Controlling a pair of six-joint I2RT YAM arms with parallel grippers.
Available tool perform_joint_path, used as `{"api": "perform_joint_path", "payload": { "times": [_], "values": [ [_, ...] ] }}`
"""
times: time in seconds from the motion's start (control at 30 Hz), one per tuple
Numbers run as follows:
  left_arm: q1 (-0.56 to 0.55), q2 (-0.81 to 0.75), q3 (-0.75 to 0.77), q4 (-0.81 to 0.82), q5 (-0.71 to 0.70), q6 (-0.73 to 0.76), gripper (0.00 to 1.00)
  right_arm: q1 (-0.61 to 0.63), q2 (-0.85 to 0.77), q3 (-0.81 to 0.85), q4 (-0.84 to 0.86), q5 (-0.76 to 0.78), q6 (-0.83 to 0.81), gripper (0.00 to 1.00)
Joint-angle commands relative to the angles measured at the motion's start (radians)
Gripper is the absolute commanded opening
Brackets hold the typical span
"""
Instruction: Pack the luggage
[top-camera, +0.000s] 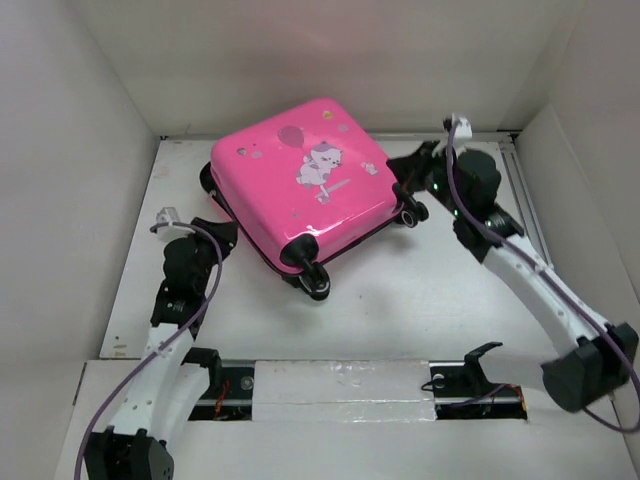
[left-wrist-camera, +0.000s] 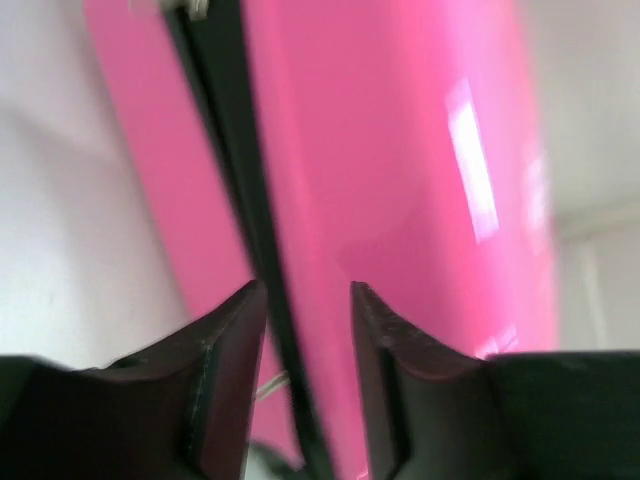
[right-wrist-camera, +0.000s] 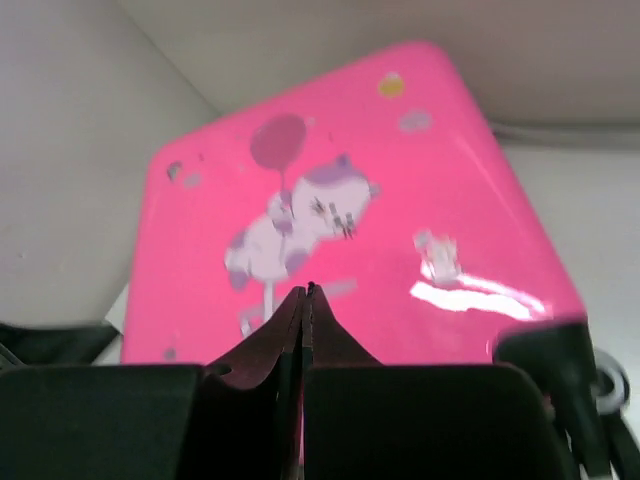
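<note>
No writing can be read anywhere. The suitcase (top-camera: 290, 200) bears only pictures; a faint streak (right-wrist-camera: 338, 289) under its cartoon cat (right-wrist-camera: 300, 225) may be lettering, too blurred to tell.
</note>
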Motion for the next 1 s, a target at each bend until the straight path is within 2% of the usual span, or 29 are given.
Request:
{"api": "perform_joint_path", "payload": {
  "times": [0.0, 0.07, 0.13, 0.2, 0.23, 0.27, 0.3, 0.33, 0.43, 0.47, 0.53, 0.57, 0.6, 0.63, 0.7, 0.77, 0.83, 0.97],
  "values": [
    [0.001, -0.057, 0.114, 0.102, -0.156, -0.076, 0.39, 0.049, -0.107, -0.283, 0.170, 0.102, 0.061, 0.00],
    [0.001, -0.011, 0.154, 0.166, -0.202, -0.091, 0.45, 0.101, -0.149, -0.379, 0.149, 0.164, 0.061, 0.00],
    [0.001, 0.076, 0.226, 0.249, -0.215, -0.142, 0.58, 0.126, -0.201, -0.429, 0.104, 0.214, 0.061, 0.00],
    [0.001, 0.291, 0.330, 0.234, -0.227, -0.127, 0.64, 0.146, -0.239, -0.513, 0.095, 0.263, 0.073, 0.00],
    [0.001, 0.375, 0.473, 0.209, -0.227, -0.116, 0.64, 0.146, -0.271, -0.539, 0.095, 0.272, 0.073, 0.00],
    [0.032, 0.459, 0.554, 0.177, -0.134, -0.096, 0.64, 0.155, -0.282, -0.561, 0.095, 0.272, 0.085, 0.00],
    [0.061, 0.617, 0.631, 0.145, -0.121, -0.096, 0.64, 0.155, -0.283, -0.590, 0.095, 0.287, 0.085, 0.00],
    [0.072, 0.682, 0.766, 0.086, -0.121, -0.082, 0.64, 0.155, -0.292, -0.602, 0.095, 0.298, 0.085, 0.00],
    [0.110, 0.892, 0.942, -0.014, -0.132, -0.013, 0.64, 0.155, -0.280, -0.615, 0.095, 0.335, 0.085, 0.00],
    [0.122, 0.941, 1.070, -0.054, -0.121, 0.010, 0.64, 0.155, -0.251, -0.615, 0.095, 0.349, 0.094, 0.00],
    [0.148, 1.090, 1.192, -0.125, -0.123, 0.077, 0.65, 0.146, -0.209, -0.596, 0.095, 0.367, 0.094, 0.00],
    [0.161, 1.145, 1.329, -0.204, -0.108, 0.094, 0.65, 0.146, -0.156, -0.582, 0.095, 0.367, 0.094, 0.00],
    [0.173, 1.204, 1.404, -0.258, -0.095, 0.094, 0.65, 0.131, -0.125, -0.564, 0.095, 0.367, 0.094, 0.00],
    [0.194, 1.320, 1.465, -0.292, -0.030, 0.114, 0.65, 0.119, -0.093, -0.544, 0.095, 0.355, 0.094, 0.00],
    [0.204, 1.422, 1.635, -0.406, 0.018, 0.132, 0.65, 0.109, -0.004, -0.484, 0.106, 0.355, 0.103, 0.00],
    [0.204, 1.507, 1.671, -0.415, 0.055, 0.163, 0.65, 0.109, 0.035, -0.441, 0.127, 0.356, 0.104, 0.00],
    [0.204, 1.517, 1.671, -0.406, 0.069, 0.175, 0.65, 0.100, 0.073, -0.421, 0.171, 0.356, 0.104, 0.00],
    [0.193, 1.531, 1.560, -0.371, 0.137, 0.175, 0.63, 0.062, 0.164, -0.349, 0.219, 0.311, 0.082, 0.00]
  ]
}}
